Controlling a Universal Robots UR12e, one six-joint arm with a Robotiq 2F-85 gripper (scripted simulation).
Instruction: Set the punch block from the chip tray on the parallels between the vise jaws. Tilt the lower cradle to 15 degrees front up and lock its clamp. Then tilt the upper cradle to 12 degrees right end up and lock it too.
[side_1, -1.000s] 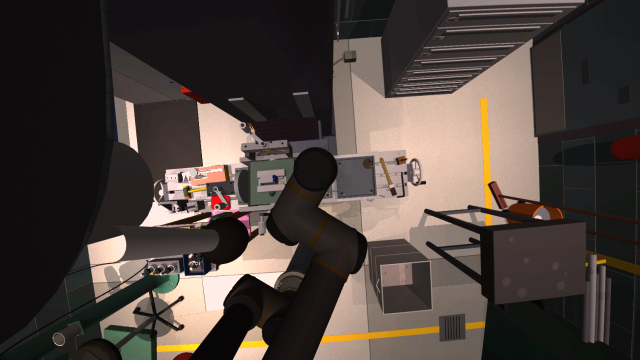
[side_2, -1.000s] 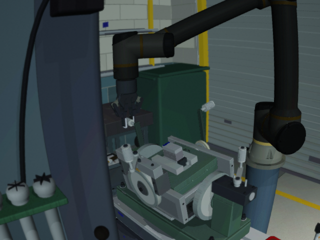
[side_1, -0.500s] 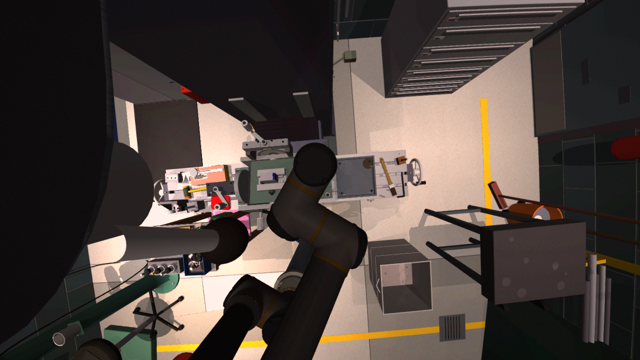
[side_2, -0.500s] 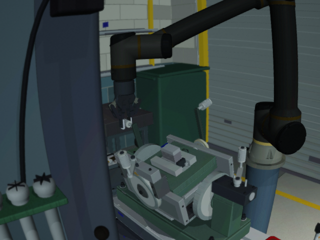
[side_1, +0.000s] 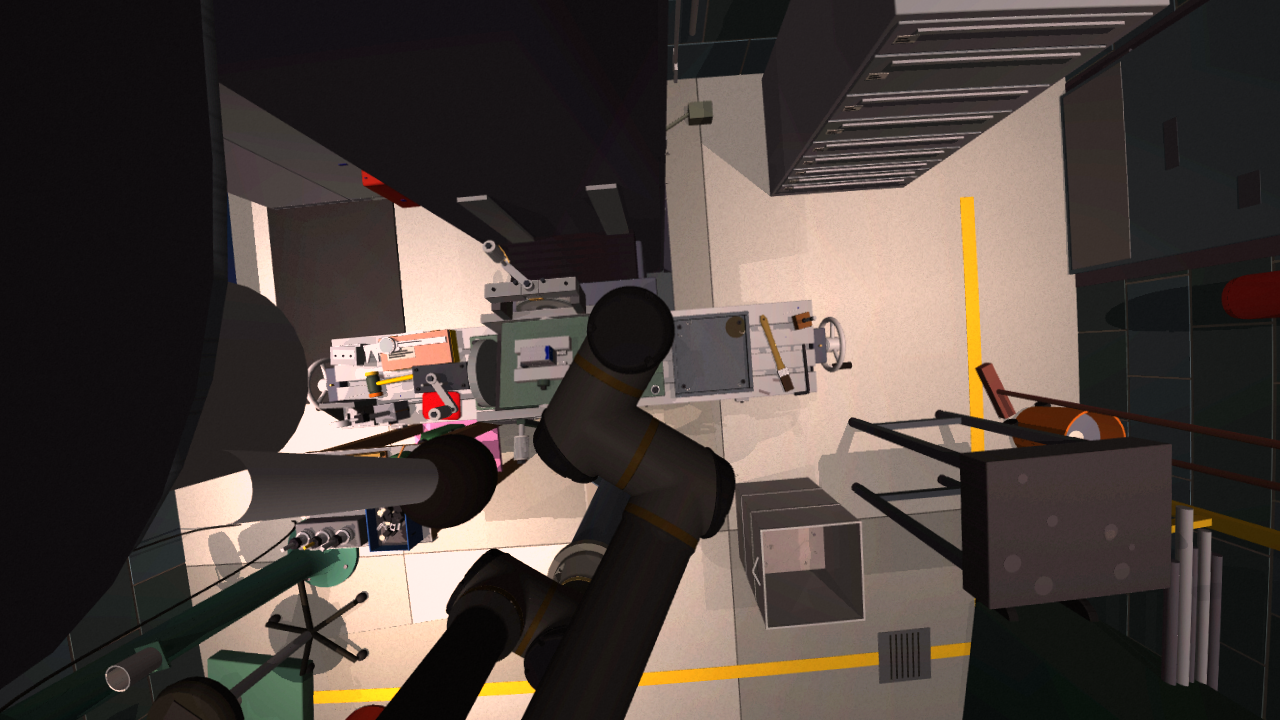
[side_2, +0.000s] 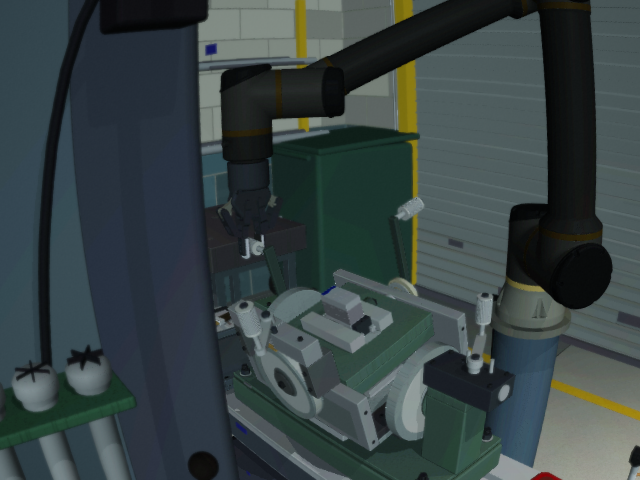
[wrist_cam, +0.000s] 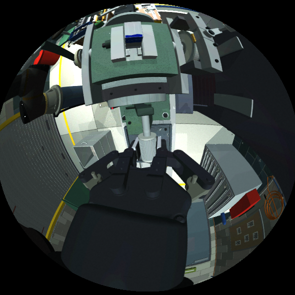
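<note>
The punch block (side_2: 340, 303) (wrist_cam: 133, 32), grey with a blue end face, sits between the vise jaws on the green cradle table (side_2: 362, 330) (side_1: 528, 360), which is tilted. My gripper (side_2: 253, 248) (wrist_cam: 147, 154) is behind and above the cradle's left end, and I grip the knurled knob of a tall lever handle (wrist_cam: 145, 148) whose green arm (side_2: 274, 276) runs down to the cradle. A second tall lever (side_2: 406, 232) stands behind the table, and shorter knurled clamp levers stand at the left front (side_2: 250, 320) and right (side_2: 483, 310).
A dark machine column (side_2: 139, 232) stands close to the left of the cradle and hides part of it. A green cabinet (side_2: 351, 206) stands right behind. The arm's base pedestal (side_2: 527, 372) is at the right, and an open bin (side_1: 806, 564) sits on the floor.
</note>
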